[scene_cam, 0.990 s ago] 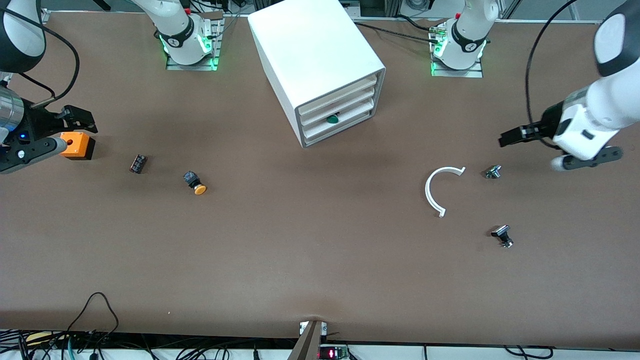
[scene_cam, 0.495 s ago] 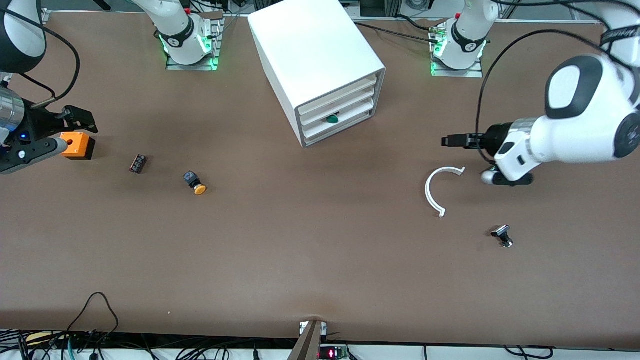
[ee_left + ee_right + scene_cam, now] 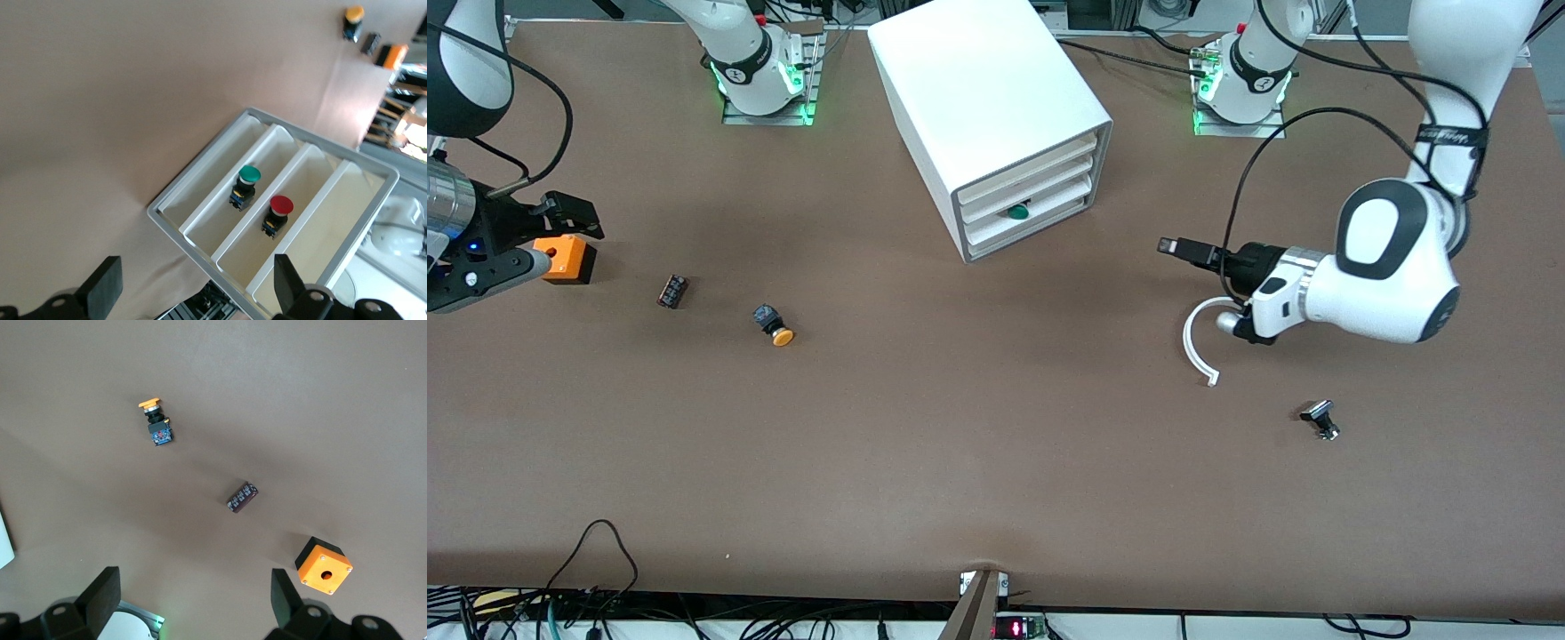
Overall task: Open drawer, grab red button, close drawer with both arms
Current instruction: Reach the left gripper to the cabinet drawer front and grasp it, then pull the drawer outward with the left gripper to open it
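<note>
The button with the red cap sits inside the white cabinet, in a drawer one level from the drawer holding a green-capped button; the left wrist view looks straight into the cabinet's open front, where the drawers show as parallel white troughs. In the front view only the green cap shows, in the middle slot, and the drawer fronts lie flush with the cabinet's grey frame, which is angled toward the left arm's end of the bench.

Bare brown surface lies between that front and the left pincer, which hangs in the air over the bench just above a curved white strip, pointing toward the cabinet; its fingers stand wide apart with nothing between them. A small black and silver part lies nearer the camera than the strip, well apart from it.

Toward the right arm's end, an orange-capped button and a small dark block lie near each other on open surface. The right pincer waits over an orange box near the bench edge, its fingers spread and empty. A broad bare stretch runs along the camera side of the bench.
</note>
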`<state>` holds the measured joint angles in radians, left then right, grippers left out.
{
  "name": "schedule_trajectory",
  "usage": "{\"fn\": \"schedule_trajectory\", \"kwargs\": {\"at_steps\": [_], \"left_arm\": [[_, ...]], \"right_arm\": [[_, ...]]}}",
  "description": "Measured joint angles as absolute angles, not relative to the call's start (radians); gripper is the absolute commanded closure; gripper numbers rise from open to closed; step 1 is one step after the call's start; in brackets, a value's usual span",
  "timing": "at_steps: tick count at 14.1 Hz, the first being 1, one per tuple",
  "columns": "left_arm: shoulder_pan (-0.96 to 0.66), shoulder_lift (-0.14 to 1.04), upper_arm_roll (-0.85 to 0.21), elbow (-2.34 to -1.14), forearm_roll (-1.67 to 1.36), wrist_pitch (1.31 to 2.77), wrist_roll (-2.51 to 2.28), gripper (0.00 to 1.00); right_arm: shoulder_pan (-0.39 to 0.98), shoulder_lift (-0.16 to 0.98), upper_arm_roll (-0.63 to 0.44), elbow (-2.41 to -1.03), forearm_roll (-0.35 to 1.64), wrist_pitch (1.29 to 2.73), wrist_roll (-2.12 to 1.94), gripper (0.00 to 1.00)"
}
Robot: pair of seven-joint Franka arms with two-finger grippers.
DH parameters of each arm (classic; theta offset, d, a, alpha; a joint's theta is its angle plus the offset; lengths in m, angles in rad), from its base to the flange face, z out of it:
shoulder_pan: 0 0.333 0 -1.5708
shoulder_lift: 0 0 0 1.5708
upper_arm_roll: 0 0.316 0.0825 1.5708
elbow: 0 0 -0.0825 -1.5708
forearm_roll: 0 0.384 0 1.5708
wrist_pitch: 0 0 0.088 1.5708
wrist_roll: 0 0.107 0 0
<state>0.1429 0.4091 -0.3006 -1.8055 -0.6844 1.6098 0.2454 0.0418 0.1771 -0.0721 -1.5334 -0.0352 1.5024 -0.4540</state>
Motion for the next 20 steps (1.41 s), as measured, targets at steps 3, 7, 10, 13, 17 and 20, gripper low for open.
{"fn": "schedule_trajectory", "kwargs": {"at_steps": [3,7,10,13,17,20], "left_arm": [[0.12,0.482,-0.322,-1.824,-0.735,1.617,0.409,0.01],[0.089,0.577,-0.373,-1.84,-0.791,1.672,0.597,0.01],[0.088,0.595,-0.423,-1.883,-0.806,1.702,0.757,0.01],[0.088,0.595,-0.449,-1.926,-0.839,1.702,0.865,0.03],[0.091,0.595,-0.483,-1.973,-0.896,1.704,0.894,0.13],[0.09,0.595,-0.505,-2.005,-0.918,1.713,0.896,0.16]], "right_arm": [[0.041,0.177,-0.074,-1.533,-0.035,1.502,-0.454,0.0],[0.042,0.177,-0.074,-1.533,-0.035,1.502,-0.454,0.0],[0.042,0.177,-0.074,-1.533,-0.035,1.502,-0.454,0.0],[0.042,0.179,-0.074,-1.534,-0.035,1.502,-0.454,0.0],[0.042,0.182,-0.074,-1.534,-0.035,1.502,-0.454,0.0],[0.042,0.184,-0.074,-1.534,-0.035,1.502,-0.454,0.0]]}}
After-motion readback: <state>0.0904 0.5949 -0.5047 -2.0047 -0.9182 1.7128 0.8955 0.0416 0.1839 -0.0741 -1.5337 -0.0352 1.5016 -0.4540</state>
